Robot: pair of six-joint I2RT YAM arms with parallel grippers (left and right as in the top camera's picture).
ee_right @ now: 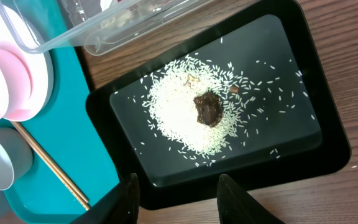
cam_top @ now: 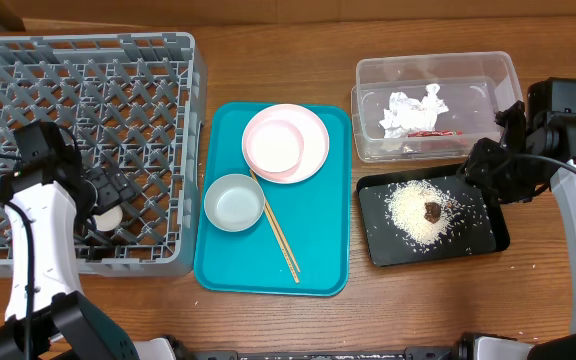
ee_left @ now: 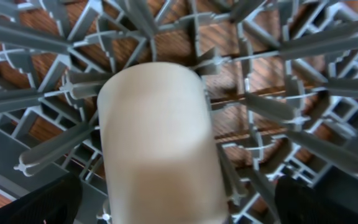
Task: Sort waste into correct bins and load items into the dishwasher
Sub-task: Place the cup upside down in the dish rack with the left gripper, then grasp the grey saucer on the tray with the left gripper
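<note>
1. While it rests on the lattice toward the front of the grey rack, the white cup lies between the fingers of the left gripper.
2. Those fingers stand spread, clear of its sides.
3. Right gripper hangs parted and empty over the black tray's rim, near the rice.

A staged kitchen test bench is suggested: a large square grey plastic dish rack set on a wooden tabletop.

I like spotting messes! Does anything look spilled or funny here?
Only a little: loose rice grains are scattered around their heap in the black tray, with a dark brown lump on top. Nothing looks broken.
</note>
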